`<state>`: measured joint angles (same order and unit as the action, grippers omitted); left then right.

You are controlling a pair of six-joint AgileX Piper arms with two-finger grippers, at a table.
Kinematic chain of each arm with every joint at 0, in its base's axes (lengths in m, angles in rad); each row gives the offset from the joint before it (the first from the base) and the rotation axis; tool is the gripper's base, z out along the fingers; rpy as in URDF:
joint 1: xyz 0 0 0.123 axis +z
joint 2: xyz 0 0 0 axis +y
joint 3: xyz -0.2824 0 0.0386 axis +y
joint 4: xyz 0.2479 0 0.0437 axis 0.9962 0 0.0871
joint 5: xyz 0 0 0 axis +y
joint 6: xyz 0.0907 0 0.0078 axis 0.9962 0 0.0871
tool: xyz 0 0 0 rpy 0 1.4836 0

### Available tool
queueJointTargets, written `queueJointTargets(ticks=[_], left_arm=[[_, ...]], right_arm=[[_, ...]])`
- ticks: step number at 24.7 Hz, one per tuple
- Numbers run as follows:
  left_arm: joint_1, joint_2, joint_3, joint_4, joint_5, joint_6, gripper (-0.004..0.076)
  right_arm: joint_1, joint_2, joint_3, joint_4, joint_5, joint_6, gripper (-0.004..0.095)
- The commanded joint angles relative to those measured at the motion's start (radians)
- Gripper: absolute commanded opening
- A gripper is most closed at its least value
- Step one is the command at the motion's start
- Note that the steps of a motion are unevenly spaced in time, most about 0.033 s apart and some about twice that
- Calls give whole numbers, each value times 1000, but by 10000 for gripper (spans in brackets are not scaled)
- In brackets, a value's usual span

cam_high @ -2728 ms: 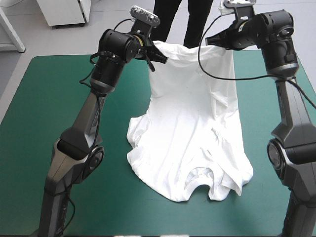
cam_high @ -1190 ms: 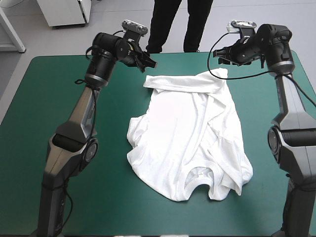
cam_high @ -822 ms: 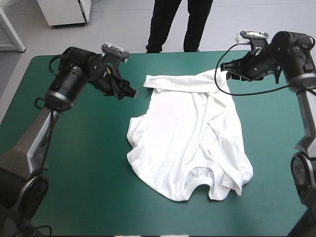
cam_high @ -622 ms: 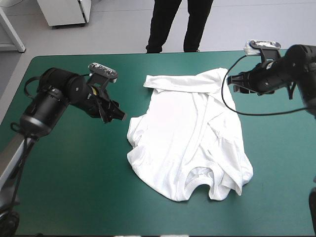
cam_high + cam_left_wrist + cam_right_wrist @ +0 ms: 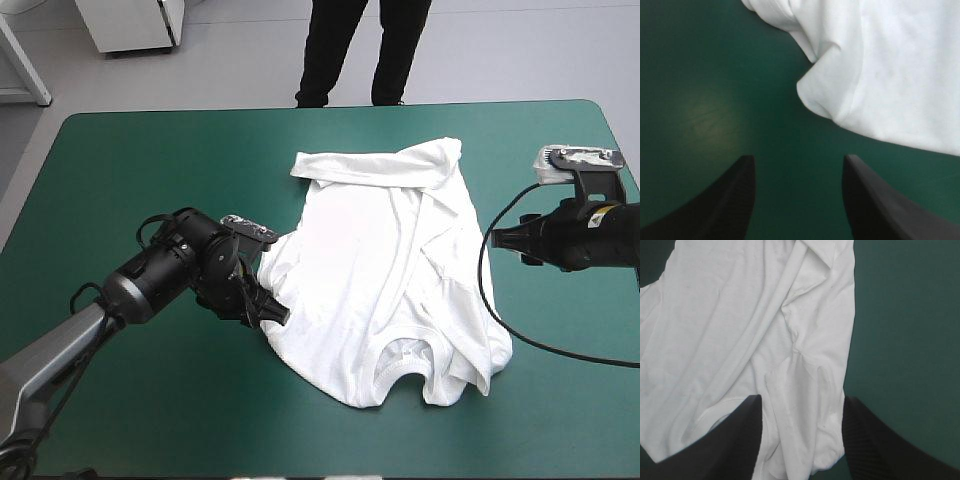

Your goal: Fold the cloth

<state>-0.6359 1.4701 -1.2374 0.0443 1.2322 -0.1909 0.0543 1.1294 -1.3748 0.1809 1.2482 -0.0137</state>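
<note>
T-shirt (image 5: 390, 250): white cloth, matt, soft, creased; table cover (image 5: 150, 170): teal-green, smooth, dull sheen; fingers (image 5: 865, 440): black, matt, finely ribbed.

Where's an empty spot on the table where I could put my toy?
The far-left corner of the teal-green cover, between the T-shirt and the left edge, is bare. Crowded: beside the T-shirt, where the left gripper and right gripper are.

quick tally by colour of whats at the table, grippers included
white: 1, the T-shirt
black: 2, the left gripper and the right gripper, both open
teal-green: 1, the table cover
total: 4
</note>
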Motion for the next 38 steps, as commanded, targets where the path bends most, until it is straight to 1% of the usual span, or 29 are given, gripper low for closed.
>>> queueJointTargets(ticks=[1,4,9,12,15,21,23,24,25,26,28,29,33,35,38], left_arm=[[-7,16,-16,-55,-54,-13,385],[-20,58,-16,-77,-79,-18,386],[-22,134,-16,-57,-89,-47,386],[-22,167,-16,-57,-113,-57,386],[-22,204,-16,-57,-163,-86,385],[-22,257,-16,-55,-172,-103,382],[-22,276,-11,-53,-181,-103,271],[-22,281,0,-53,-190,-103,104],[-22,281,7,-53,-197,-103,28],[-22,281,13,-53,-204,-103,-17],[-22,281,13,-53,-217,-103,-22],[-22,281,13,-53,-217,-103,-22],[-22,281,13,-63,-217,-95,-22],[-22,281,13,-64,-221,-95,-22],[-22,281,13,-64,-221,-95,-22]], right_arm=[[-4,-22,-7,3,2,0,424],[-4,-22,1,3,2,0,418],[-4,-22,1,2,2,0,418],[-4,-22,1,2,2,0,418],[-4,-22,1,2,0,0,418],[-4,-22,1,4,0,0,418],[-4,-22,21,2,0,0,418],[-4,-22,51,2,0,0,418],[-4,-27,73,6,0,0,418],[3,-37,126,8,0,0,419],[23,-61,223,-11,0,0,423],[24,-63,272,-18,0,0,445],[24,-61,356,-51,-20,0,521],[24,-61,404,-87,-46,0,529],[24,-59,458,-96,-96,14,529]])
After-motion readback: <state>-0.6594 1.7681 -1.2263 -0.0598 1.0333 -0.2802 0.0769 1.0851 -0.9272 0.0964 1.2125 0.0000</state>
